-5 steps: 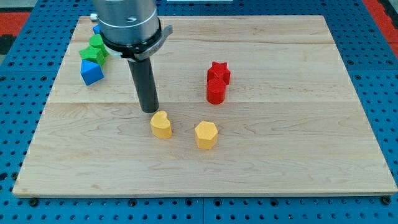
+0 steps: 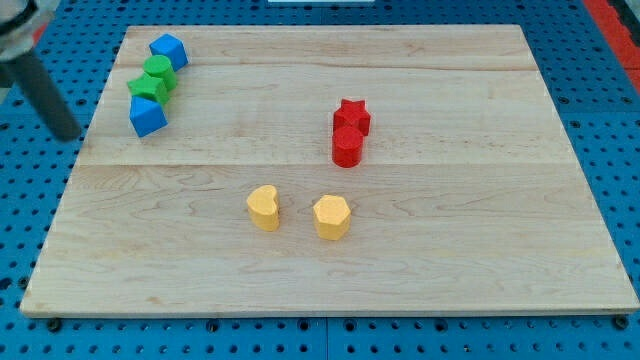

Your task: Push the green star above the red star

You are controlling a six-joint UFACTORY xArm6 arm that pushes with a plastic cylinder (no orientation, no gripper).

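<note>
The green star point(image 2: 148, 87) lies at the board's upper left, in a tight cluster with another green block point(image 2: 158, 68) just above it. The red star point(image 2: 352, 114) sits right of the board's centre, touching a red cylinder point(image 2: 347, 146) just below it. My tip point(image 2: 68, 134) is blurred and stands off the board's left edge, left of and slightly below the green star, apart from every block.
A blue block point(image 2: 168, 48) tops the cluster and a blue triangular block closes its bottom. A yellow heart point(image 2: 263, 207) and a yellow hexagon point(image 2: 331, 216) lie below the centre. The wooden board point(image 2: 450, 260) rests on a blue pegboard.
The rod has swung from just above the yellow heart far to the view's left, off the board. The yellow heart has shifted slightly down and right.
</note>
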